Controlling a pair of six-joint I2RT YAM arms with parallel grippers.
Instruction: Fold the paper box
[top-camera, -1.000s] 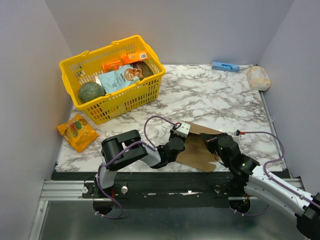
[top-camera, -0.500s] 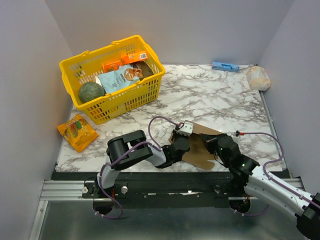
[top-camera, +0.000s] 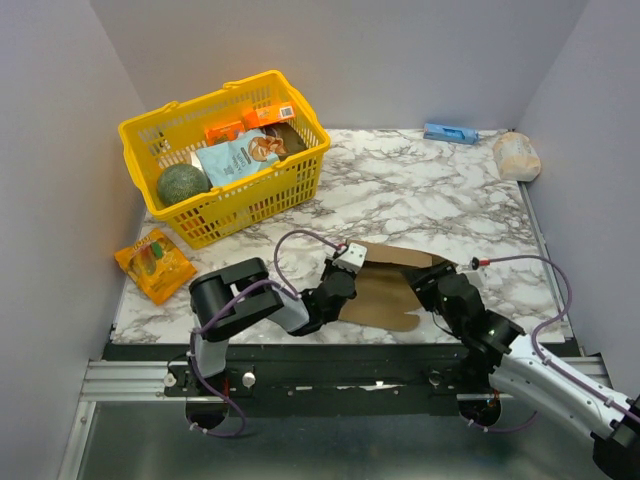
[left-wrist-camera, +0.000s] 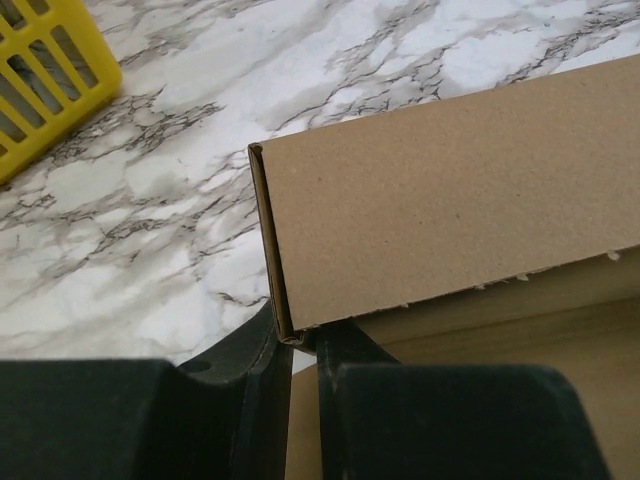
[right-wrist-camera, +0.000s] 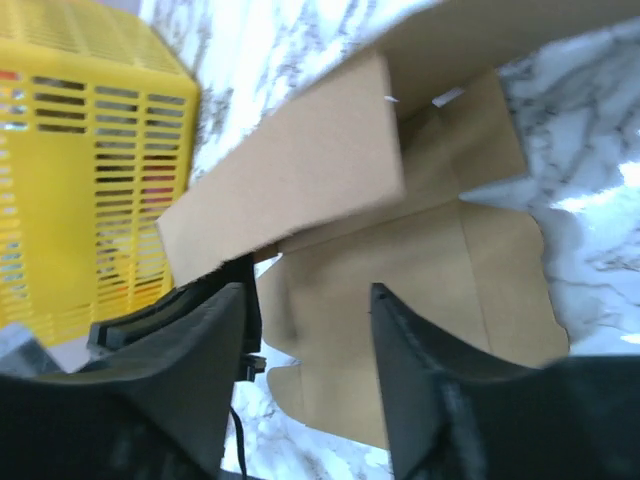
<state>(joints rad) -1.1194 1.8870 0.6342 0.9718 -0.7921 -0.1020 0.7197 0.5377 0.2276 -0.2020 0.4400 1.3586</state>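
The paper box (top-camera: 388, 288) is plain brown cardboard, lying mostly flat on the marble table near the front edge, with one panel folded up along its back side. My left gripper (top-camera: 342, 282) is at that panel's left end. In the left wrist view its jaws (left-wrist-camera: 298, 338) pinch the near corner of the raised, doubled flap (left-wrist-camera: 450, 200). My right gripper (top-camera: 430, 290) hovers at the sheet's right end. Its fingers (right-wrist-camera: 305, 340) stand wide apart over the flat cardboard (right-wrist-camera: 420, 290) with nothing between them.
A yellow basket (top-camera: 225, 150) of groceries stands at the back left, a little way from the box. An orange packet (top-camera: 153, 263) lies at the left edge. A small blue box (top-camera: 449, 132) and a pale bag (top-camera: 516, 155) sit at the back right.
My right gripper has opened and let go of the cardboard. My left gripper has closed tighter on the flap and shifted left, and the sheet now lies flatter and further left.
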